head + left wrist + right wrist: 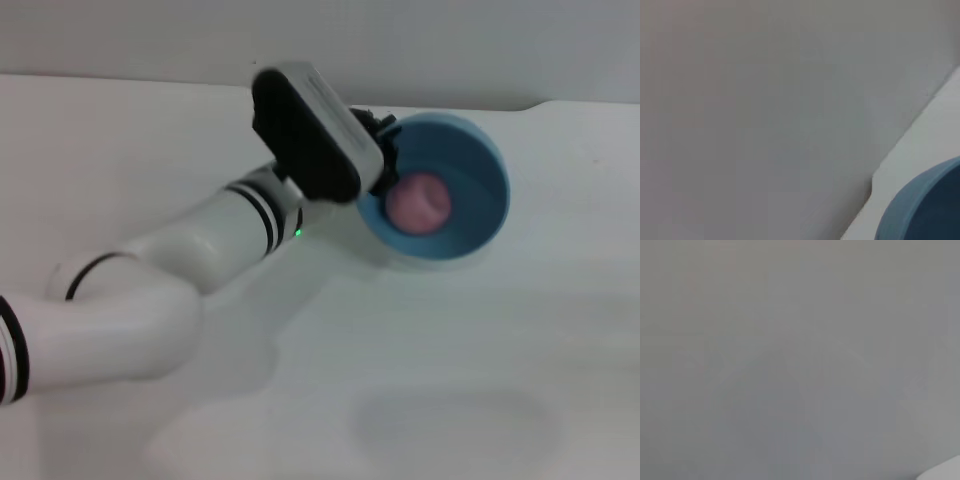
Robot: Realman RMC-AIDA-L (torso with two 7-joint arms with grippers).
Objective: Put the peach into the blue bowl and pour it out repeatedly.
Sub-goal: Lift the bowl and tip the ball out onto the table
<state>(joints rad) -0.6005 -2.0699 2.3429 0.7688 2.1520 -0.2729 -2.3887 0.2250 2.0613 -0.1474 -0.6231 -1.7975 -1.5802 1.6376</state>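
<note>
Peach (419,203): inside the blue bowl (480,160), resting against its lower inner wall.
Blue bowl: tipped on its side, mouth facing the near side, at the far right of the white bench (450,350).
Left gripper (380,150): at the bowl's left rim (fingers hidden, grip cannot be told).
Right gripper: out of sight.

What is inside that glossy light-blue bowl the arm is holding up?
A small round pink peach lies inside the tilted blue bowl. The left gripper meets the left rim, and its black housing covers that edge, hiding its fingers.
</note>
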